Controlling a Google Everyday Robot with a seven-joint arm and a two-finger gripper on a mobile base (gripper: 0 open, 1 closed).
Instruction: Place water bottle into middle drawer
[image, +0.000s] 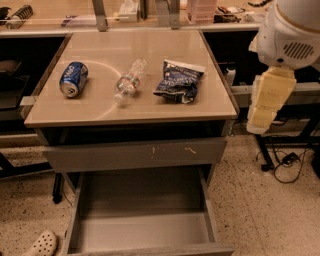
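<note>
The water bottle (128, 81), clear plastic with a white cap, lies on its side in the middle of the tan tabletop (125, 112), cap toward the front edge. Below the table, the middle drawer (145, 232) stands pulled out, a grey tray with nothing in it. My gripper (263, 116) hangs pointing down off the table's right edge, beneath the white arm housing (292, 32). It is well to the right of the bottle and touches nothing.
A blue soda can (73, 79) lies left of the bottle and a dark chip bag (178, 81) lies to its right. A shut grey drawer front (135, 155) with pale scratches sits above the open drawer. Cables (287, 160) trail on the floor at right, and a white shoe (42, 244) sits at bottom left.
</note>
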